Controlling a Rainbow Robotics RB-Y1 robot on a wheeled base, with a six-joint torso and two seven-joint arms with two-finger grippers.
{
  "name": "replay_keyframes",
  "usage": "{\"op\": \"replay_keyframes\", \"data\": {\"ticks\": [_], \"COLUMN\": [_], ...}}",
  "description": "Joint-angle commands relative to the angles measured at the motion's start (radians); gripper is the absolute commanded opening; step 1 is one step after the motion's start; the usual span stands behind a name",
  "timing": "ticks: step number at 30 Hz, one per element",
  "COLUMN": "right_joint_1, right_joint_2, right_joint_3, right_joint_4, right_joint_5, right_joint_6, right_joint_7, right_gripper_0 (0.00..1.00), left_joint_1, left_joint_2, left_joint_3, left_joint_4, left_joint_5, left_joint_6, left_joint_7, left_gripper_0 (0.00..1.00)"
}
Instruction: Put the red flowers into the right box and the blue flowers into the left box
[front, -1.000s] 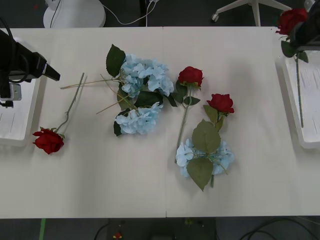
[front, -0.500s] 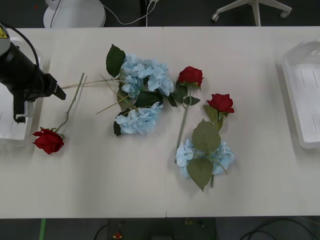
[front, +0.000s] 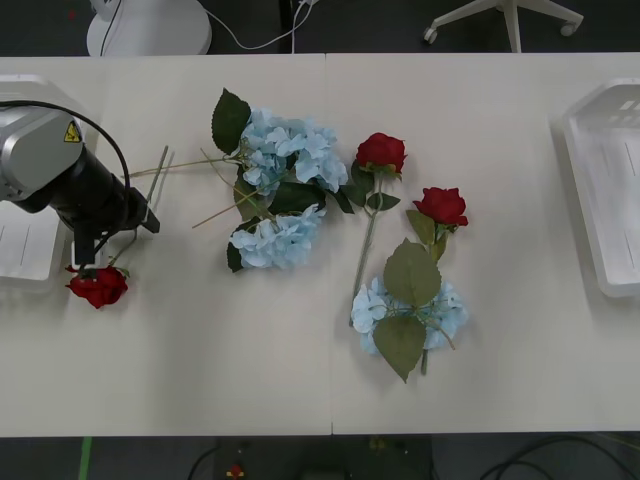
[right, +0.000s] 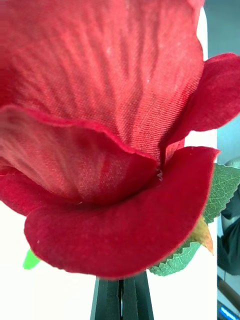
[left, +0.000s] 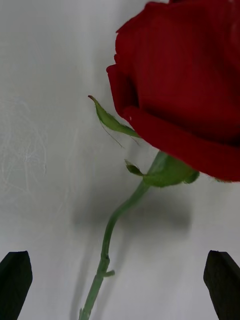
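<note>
Left gripper (left: 120, 285) spread wide over red rose (left: 185, 90) stem; right gripper (right: 121, 299) clamped on another rose (right: 100, 135).

Boxes at the table's (front: 300, 380) left (front: 30, 240) and right (front: 605, 190) edges, flowers (front: 290, 190) lying between them

L gripper (left: 120, 280) is hanging w/ fingers spread, one each side of a red rose stem (left: 107, 245) on the table (front: 200, 360); bare surface is lying btwn fingers and stem. Blue flowers (front: 285, 190) w/ crossing tan stems are crowding table centre. Wide bare strips are running along the near edge and btwn centre pile and right box (front: 585, 200). Left box (front: 30, 275) is sitting just beside that rose.
</note>
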Motion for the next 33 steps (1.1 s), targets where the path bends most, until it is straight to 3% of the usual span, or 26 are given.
{"op": "replay_keyframes", "data": {"ticks": [1, 7, 14, 16, 17, 19, 28, 33], "right_joint_1": [0.028, 0.031, 0.027, 0.025, 0.025, 0.027, 0.028, 0.031], "right_joint_2": [0.013, 0.010, -0.033, -0.063, -0.080, -0.103, -0.157, -0.157], "right_joint_3": [0.006, 0.006, -0.017, -0.032, -0.041, -0.058, -0.103, 0.008], "right_joint_4": [-0.002, 0.015, -0.021, -0.077, -0.107, -0.149, -0.353, -0.565], "right_joint_5": [0.013, 0.011, -0.128, -0.191, -0.220, -0.268, -0.499, -0.573], "right_joint_6": [-0.042, -0.043, 0.027, 0.112, 0.155, 0.221, 0.480, 0.553], "right_joint_7": [-0.043, -0.032, -0.009, -0.001, 0.002, 0.002, 0.012, 0.016], "right_gripper_0": [0.30, 0.67, 0.82, 0.83, 0.84, 0.84, 0.84, 0.89], "left_joint_1": [0.007, 0.008, 0.008, 0.008, 0.008, 0.008, 0.008, 0.008], "left_joint_2": [-0.053, -0.079, -0.096, -0.105, -0.108, -0.113, -0.111, -0.096], "left_joint_3": [-0.007, -0.009, -0.009, -0.009, -0.009, -0.009, -0.009, 0.007], "left_joint_4": [0.059, 0.075, 0.109, 0.121, 0.125, 0.132, 0.132, 0.099], "left_joint_5": [-0.030, -0.060, -0.082, -0.091, -0.093, -0.097, -0.100, -0.085], "left_joint_6": [0.023, 0.045, 0.056, 0.062, 0.065, 0.071, 0.079, 0.082], "left_joint_7": [0.067, 0.079, 0.088, 0.088, 0.088, 0.090, 0.102, 0.117], "left_gripper_0": [1.00, 1.00, 0.99, 0.79, 0.57, 0.00, 0.00, 0.00]}}
